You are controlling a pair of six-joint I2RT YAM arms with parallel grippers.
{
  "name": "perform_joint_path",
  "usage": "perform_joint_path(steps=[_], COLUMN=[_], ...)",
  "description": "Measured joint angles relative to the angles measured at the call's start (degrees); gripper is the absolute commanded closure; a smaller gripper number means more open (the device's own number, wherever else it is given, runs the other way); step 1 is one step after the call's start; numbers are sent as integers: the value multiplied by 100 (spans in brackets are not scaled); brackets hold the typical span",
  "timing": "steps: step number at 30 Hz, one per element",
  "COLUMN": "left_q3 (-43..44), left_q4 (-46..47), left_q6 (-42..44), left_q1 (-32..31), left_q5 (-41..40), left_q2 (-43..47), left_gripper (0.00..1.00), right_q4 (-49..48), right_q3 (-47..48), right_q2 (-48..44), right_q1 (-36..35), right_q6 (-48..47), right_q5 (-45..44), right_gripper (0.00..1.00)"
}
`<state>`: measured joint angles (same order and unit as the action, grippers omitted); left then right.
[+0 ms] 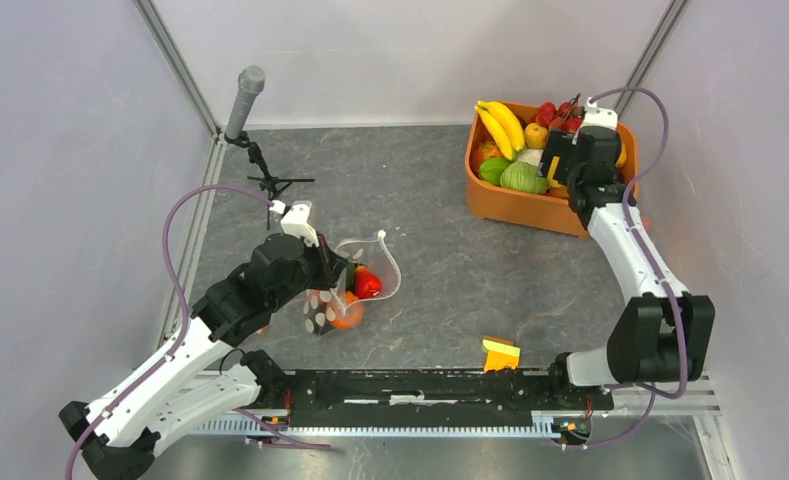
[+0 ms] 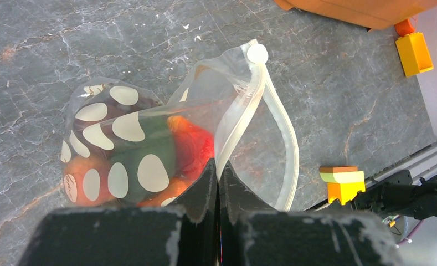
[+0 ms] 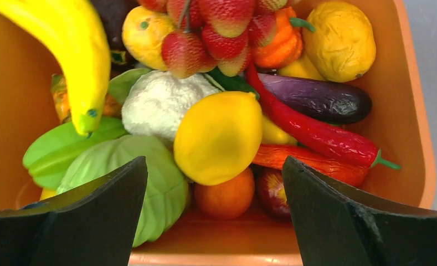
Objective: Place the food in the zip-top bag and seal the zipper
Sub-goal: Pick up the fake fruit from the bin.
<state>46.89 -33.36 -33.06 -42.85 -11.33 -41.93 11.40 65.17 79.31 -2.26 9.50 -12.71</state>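
Task looks partway done, approx. The zip-top bag (image 2: 122,149) is held up by the left gripper at left-centre, w/ several pieces of food (image 2: 194,147) inside: a red one, an orange one at the bag's left end, sth dark green and sth dark maroon behind the dots. Exact count can't be told through the plastic.

The zipper (image 2: 243,111) isn't sealed. Its two strips stand apart in a loop and the mouth gapes toward the right. Left gripper (image 2: 219,169) is closed down to no gap, pinching the zipper strip at the near side of the mouth, so prob. holding the bag open for loading.

Right gripper (image 3: 213,160) is spread wide and empty. It hangs over the orange tub (image 3: 404,111) at far right, well apart from the bag, directly above a big yellow fruit (image 3: 219,136). That fruit is prob. the next pick, though no contact shows yet. The tub is full: banana, strawberries, eggplant, chili, cabbage etc.

Left to do, by judgement: grab a piece, carry it across to the open mouth, drop it in, repeat as needed, then run the zipper shut end to end. Sealing not begun.
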Motion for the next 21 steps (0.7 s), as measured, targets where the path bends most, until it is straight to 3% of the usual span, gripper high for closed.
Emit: perform_joint_path(steps=[8,16,21], left_q3=[0,0,0], left_q4=[-42,-83,-83], left_q6=[2,2,2], left_q1=[0,0,2], left_q5=[96,94,90], left_q2=[-2,-2,-2], left_gripper=[97,97,97], right_q4=[-566,-752,-1008], right_q3=[-9,-39,-284], right_q2=[509,883,883], right_q1=[210,380,380], right_q6=[577,935,1027], right_q5=[278,-39,-166], right_gripper=[12,8,19])
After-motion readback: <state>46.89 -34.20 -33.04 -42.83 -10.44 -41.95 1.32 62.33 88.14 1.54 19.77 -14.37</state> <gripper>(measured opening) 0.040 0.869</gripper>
